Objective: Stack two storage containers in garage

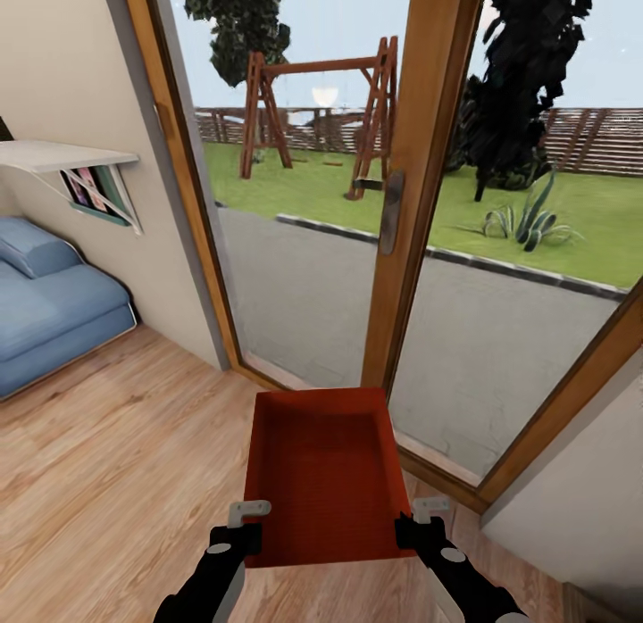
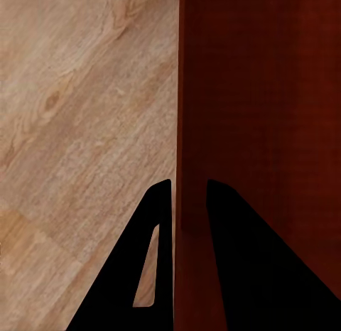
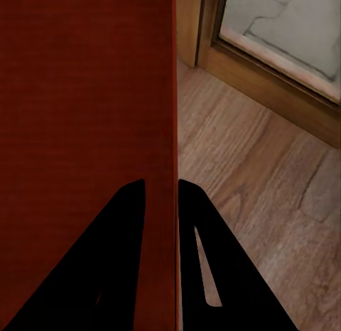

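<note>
We see a matt rust-red bin point(image 1: 323, 476), plastic-looking, with a fine ribbed grain across its bottom. Our floor point(image 1: 116, 453) is light wood plank, satin, with visible knots and grain. The door frame point(image 1: 420, 177) is smooth varnished wood around clear glass. The seat point(image 1: 45, 311) looks like soft blue cloth. The fingers point(image 2: 153, 274) are flat matt black.

My right gripper point(image 3: 162, 203) pinches the wall of a rust-red storage container point(image 3: 78, 96), one black finger point(image 3: 106, 260) inside the bin and the other outside its rim. Beside the container lies light wood-plank flooring point(image 3: 249, 182). Farther along it stands a wood door frame point(image 3: 206, 40), with a glass pane point(image 3: 284, 18) showing pale paving beyond.
</note>
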Available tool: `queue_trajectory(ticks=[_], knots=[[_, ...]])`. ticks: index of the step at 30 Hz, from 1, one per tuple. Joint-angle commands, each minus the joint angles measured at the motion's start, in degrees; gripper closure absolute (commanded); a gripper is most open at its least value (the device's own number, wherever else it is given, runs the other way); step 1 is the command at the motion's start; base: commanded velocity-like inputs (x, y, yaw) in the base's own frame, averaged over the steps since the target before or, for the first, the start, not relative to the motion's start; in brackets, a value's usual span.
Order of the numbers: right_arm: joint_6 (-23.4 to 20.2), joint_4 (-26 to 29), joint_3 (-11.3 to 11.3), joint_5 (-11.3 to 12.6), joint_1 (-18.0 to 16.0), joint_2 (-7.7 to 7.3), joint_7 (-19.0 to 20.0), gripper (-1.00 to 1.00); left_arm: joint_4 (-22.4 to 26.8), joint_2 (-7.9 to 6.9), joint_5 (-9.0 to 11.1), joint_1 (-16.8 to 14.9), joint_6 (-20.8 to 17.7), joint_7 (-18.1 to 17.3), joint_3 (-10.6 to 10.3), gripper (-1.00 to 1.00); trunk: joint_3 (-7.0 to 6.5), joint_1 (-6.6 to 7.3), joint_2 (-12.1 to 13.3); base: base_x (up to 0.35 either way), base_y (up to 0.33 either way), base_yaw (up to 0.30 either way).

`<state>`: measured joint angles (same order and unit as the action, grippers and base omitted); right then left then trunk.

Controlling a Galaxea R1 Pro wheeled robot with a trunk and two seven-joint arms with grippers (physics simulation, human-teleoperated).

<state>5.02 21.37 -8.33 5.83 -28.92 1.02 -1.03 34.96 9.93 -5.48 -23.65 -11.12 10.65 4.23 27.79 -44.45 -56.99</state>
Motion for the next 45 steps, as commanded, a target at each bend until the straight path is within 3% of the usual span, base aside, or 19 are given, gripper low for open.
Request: queue_trajectory(ticks=[1,45], knots=[[0.22,-0.10,-0.27,0.68,-0.09,-0.41,-0.12,1.00,0.11,0.07,-0.84,0.00,-0.39,0.16,-0.10,1.00,-0.22,0.22,0.38,0.000,0.000,0.000],[0.08,-0.10,-0.29,0.67,-0.09,-0.41,-0.20,1.00,0.11,0.07,-0.84,0.00,-0.39,0.16,-0.10,1.00,-12.05,9.89,18.03,0.000,0.000,0.000]])
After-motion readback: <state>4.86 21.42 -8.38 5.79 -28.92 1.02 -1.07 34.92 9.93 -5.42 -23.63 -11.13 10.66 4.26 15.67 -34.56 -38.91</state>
